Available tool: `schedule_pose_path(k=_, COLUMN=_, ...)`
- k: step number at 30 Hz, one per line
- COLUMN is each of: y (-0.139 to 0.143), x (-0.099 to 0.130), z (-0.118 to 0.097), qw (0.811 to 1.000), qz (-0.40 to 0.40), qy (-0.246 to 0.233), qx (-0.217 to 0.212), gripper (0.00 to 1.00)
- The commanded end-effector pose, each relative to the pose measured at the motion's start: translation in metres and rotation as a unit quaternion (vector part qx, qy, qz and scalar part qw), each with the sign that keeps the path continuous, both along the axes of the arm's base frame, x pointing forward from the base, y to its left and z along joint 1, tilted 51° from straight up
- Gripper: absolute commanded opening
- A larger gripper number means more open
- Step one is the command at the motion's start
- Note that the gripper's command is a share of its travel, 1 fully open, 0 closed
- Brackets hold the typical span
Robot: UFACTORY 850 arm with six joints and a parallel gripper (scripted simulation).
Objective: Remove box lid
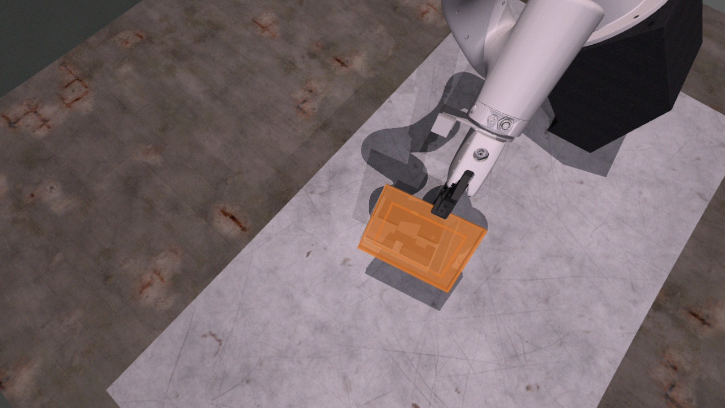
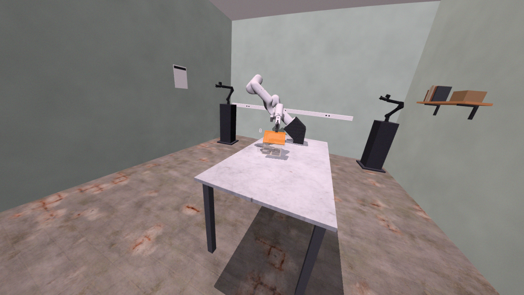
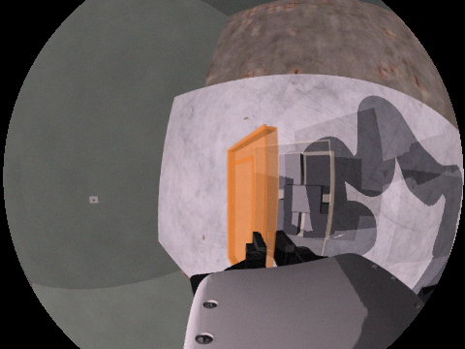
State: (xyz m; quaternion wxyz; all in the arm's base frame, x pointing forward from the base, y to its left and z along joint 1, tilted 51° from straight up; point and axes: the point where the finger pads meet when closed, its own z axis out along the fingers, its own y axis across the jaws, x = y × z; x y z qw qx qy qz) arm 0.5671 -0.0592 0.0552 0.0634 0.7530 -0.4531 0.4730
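Your gripper (image 1: 442, 207) is clamped on the near edge of the orange lid (image 1: 420, 238), which hangs lifted above the clear box (image 2: 271, 150) on the table (image 2: 278, 183).

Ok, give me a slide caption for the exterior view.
Claw grips the orange lid by its edge, raised above the clear box on the marble table.

Arm (image 1: 532, 55) angled down, jaws clamped shut

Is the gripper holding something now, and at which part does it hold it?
Yes. The gripper is shut on the orange lid, pinching it at the middle of the long edge nearest the arm; the lid hangs lifted above the clear box.
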Motion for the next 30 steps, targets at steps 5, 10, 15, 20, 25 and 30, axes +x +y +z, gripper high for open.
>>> schedule_pose_path(k=5, y=0.008, x=-0.003, z=-0.009, qw=1.0, qz=0.0, qy=-0.001, qx=0.0, gripper=0.0)
schedule_pose_path(k=10, y=0.015, x=-0.006, z=-0.017, qw=1.0, qz=0.0, qy=-0.001, qx=0.0, gripper=0.0)
schedule_pose_path(k=15, y=0.023, x=-0.01, z=-0.027, qw=1.0, qz=0.0, qy=-0.001, qx=0.0, gripper=0.0)
schedule_pose_path(k=20, y=0.03, x=-0.014, z=-0.036, qw=1.0, qz=0.0, qy=-0.001, qx=0.0, gripper=0.0)
schedule_pose_path(k=25, y=0.038, x=-0.018, z=-0.046, qw=1.0, qz=0.0, qy=-0.001, qx=0.0, gripper=0.0)
schedule_pose_path(k=30, y=0.048, x=-0.023, z=-0.059, qw=1.0, qz=0.0, qy=-0.001, qx=0.0, gripper=0.0)
